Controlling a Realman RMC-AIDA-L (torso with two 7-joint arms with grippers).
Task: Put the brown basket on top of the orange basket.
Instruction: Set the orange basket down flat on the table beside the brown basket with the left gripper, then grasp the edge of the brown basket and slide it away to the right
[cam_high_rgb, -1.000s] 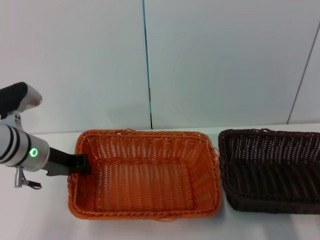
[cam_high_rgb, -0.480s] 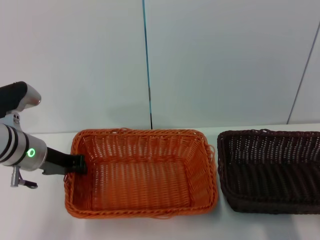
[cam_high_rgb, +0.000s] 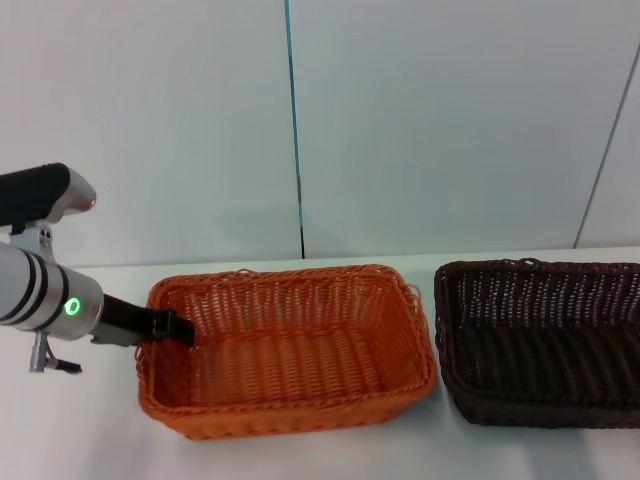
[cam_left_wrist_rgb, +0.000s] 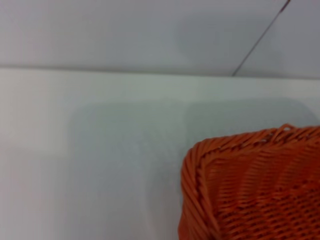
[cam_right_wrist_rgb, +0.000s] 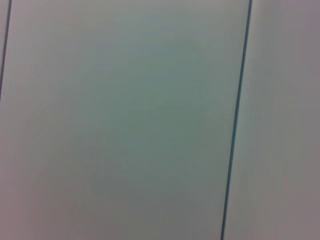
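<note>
Left end effector clamped on the left rim of the orange basket, which sits flat on the white tabletop. Right end effector out of sight. Just to the right, apart from the orange one, the brown basket, flat and untouched. Probably light, stiff, open-weave; braided rim likely the best hold, though a one-sided pinch risks tipping.

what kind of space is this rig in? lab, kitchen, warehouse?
Most likely a lab or test bench rather than a kitchen: a plain white table, bare pale wall panels with thin seams, and just two props, the orange basket and the brown basket. The left gripper sits at the orange basket's rim.
</note>
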